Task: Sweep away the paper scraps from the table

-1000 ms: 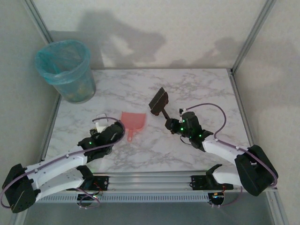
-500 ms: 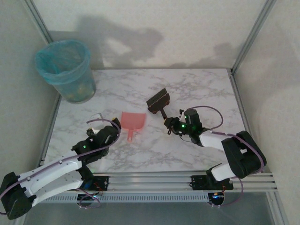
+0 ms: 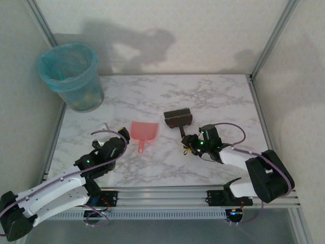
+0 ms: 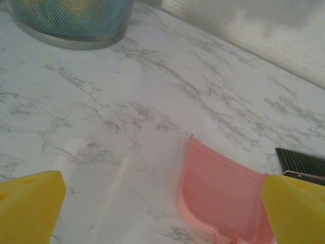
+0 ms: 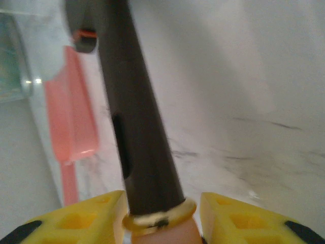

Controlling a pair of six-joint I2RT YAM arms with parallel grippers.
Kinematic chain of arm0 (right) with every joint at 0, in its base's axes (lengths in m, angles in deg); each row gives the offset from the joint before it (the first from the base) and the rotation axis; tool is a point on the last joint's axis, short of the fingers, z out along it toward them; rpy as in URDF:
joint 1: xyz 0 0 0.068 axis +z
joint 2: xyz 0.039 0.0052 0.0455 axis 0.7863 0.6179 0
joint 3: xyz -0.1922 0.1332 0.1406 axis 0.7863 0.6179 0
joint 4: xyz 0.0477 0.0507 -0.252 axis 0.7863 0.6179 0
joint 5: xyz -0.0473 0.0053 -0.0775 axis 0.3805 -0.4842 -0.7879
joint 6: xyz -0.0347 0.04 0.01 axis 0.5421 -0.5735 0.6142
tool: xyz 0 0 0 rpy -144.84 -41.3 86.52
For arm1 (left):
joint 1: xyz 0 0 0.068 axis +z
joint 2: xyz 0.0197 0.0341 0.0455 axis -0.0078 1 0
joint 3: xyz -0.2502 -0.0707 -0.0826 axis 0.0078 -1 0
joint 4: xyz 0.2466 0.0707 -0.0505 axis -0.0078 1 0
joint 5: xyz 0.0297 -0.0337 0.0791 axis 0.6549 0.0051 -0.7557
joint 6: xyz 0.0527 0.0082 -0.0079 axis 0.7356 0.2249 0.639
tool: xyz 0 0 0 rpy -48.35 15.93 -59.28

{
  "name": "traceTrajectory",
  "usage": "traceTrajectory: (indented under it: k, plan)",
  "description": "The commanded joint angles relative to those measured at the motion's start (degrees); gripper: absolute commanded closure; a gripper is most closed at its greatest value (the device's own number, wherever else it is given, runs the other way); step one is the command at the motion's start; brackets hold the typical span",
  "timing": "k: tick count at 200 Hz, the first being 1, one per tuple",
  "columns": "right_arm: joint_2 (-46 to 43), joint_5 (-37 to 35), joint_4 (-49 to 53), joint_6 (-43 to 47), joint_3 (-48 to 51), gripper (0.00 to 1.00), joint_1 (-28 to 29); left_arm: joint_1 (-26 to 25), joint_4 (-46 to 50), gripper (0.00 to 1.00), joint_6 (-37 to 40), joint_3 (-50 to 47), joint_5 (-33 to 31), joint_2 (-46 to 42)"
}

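The marble counter [image 3: 218,91] carries a mesh bin [image 3: 71,76] with a blue liner at its far left corner. In the left wrist view, yellow and green patches [image 4: 76,6] show through the bin's [image 4: 66,25] mesh, too blurred to tell whether they are the paper scraps.

A flat pink dustpan [image 3: 144,130] lies near the middle of the counter, its handle pointing toward the near edge. The left pincer [image 3: 121,136] sits just beside it on the side of the left edge. In its wrist view the left pincer [image 4: 163,208] is spread wide, with bare counter [image 4: 152,86] and the dustpan's [image 4: 223,188] corner between its yellow tips.

The right pincer [image 3: 191,144] is nearer the near edge, opening around the dark handle of a brush [image 3: 177,117]. The brush head sits close to the dustpan on its right-edge side, apart from it. The right wrist view shows the right pincer's [image 5: 160,218] yellow fingers [image 5: 76,221] opening on either side of the brush [image 5: 137,127] handle, the dustpan [image 5: 71,117] beyond.
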Motion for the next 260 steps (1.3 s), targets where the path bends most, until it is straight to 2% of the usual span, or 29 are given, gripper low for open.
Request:
traceTrajectory:
  k: [1,25,40,84,92,102,111,113,116,125,148,182,208,229,260]
  plan:
    - [1.39,-0.76,3.66,-0.56,1.22,0.57,-0.13,0.38,0.14,0.01,-0.55,-1.21,-1.18,-1.61]
    - [1.76,-1.51,5.30,0.61,0.62,0.55,0.25,0.37,0.01,0.01,-0.48,-1.42,-1.22,-2.33]
    - [1.22,-2.51,8.30,1.73,-0.35,0.47,0.76,0.43,0.04,0.01,-0.58,-1.49,-1.30,-2.34]
    - [-5.34,-10.83,18.28,3.69,-1.49,0.38,2.94,0.43,0.37,0.01,-0.84,-1.49,-1.93,-2.56]
    - [-6.75,-12.97,20.99,4.11,-1.50,0.29,2.87,0.42,0.76,0.01,-1.12,-1.49,-2.22,-2.75]
    - [-8.67,-15.79,24.46,4.92,-3.96,0.27,2.84,0.43,1.15,0.01,-1.41,-1.47,-2.82,-3.04]
    - [-11.09,-18.15,27.30,5.69,-4.36,0.21,2.92,0.34,1.82,0.01,-1.96,-1.44,-3.57,-3.71]
    - [-11.98,-19.28,28.29,5.90,-4.51,0.18,2.90,0.35,2.02,0.02,-2.14,-1.43,-3.85,-3.93]
    - [-12.94,-20.32,29.39,6.04,-4.68,0.07,2.91,0.28,2.50,0.02,-2.57,-1.36,-4.31,-4.27]
    - [-16.20,-23.45,32.44,6.52,-5.09,0.02,2.89,0.11,3.93,0.03,-4.05,-1.36,-5.96,-5.69]
    - [-26.89,-32.35,39.68,7.98,-5.71,0.01,2.86,-0.63,5.64,0.03,-5.56,-2.05,-9.13,-10.09]
    - [-41.26,-43.02,47.37,10.86,-6.98,0.01,2.89,-0.59,5.74,0.00,-3.79,-0.26,-8.93,-12.67]
    - [-44.38,-47.07,45.66,16.29,-9.84,0.01,2.85,-0.66,4.90,0.00,-1.39,5.75,-8.56,-7.64]
    - [-43.60,-49.99,41.49,19.99,-12.12,0.01,2.85,-0.49,-3.48,0.00,8.12,9.27,-5.02,-3.70]
    - [-41.76,-50.10,22.35,33.03,-10.09,0.01,2.79,1.60,-19.61,0.01,19.84,10.70,-0.34,-1.31]
